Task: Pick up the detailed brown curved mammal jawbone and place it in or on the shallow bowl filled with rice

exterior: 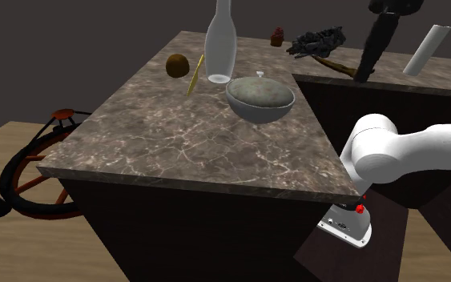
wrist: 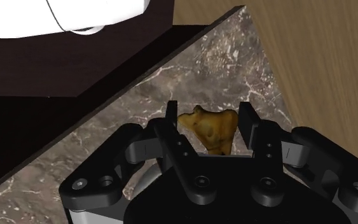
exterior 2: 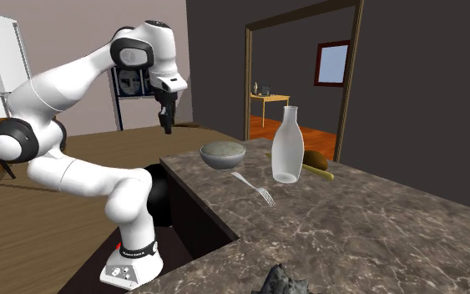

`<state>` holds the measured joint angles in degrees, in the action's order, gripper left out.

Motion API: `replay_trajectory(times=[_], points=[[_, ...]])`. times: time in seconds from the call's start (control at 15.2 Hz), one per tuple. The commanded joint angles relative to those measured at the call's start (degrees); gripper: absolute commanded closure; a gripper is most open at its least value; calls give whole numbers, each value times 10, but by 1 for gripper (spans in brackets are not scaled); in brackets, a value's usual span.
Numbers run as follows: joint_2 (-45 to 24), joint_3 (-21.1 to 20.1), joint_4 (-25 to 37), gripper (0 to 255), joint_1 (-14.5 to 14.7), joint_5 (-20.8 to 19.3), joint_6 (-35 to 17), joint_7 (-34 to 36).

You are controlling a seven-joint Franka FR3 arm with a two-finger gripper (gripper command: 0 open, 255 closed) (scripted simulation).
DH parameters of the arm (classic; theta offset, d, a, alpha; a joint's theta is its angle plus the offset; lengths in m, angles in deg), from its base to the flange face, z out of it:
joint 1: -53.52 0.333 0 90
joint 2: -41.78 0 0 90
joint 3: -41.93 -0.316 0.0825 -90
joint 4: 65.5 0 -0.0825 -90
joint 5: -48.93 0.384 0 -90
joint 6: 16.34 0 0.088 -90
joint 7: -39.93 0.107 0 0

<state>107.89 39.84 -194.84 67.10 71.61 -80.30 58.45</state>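
My all-black two-finger gripper (wrist: 208,116) is clamped on the brown, knobbly curved jawbone (wrist: 212,130), with one finger pressed against each side. I see the bone held in the air over a corner of the dark marbled stone counter (exterior: 183,144), well apart from the shallow grey bowl (exterior: 257,114) heaped with a greyish filling.

jawbone (wrist: 212,130) mottled tan-brown. tool (wrist: 209,114) all black. bench (exterior: 191,152) dark brown marble pattern, pale veins. bowl (exterior: 255,114) grey, its rice (exterior: 261,92) probably grey-brown (dim). bottle (exterior: 220,48) clear, whitish.
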Motion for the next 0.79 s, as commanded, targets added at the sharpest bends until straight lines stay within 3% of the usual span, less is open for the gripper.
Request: replay_trajectory(times=[0.0,0.73], points=[[-30,-3,12,255,-1,0,-18,-5],[-236,-24,96,255,-11,-7,-136,-39]])
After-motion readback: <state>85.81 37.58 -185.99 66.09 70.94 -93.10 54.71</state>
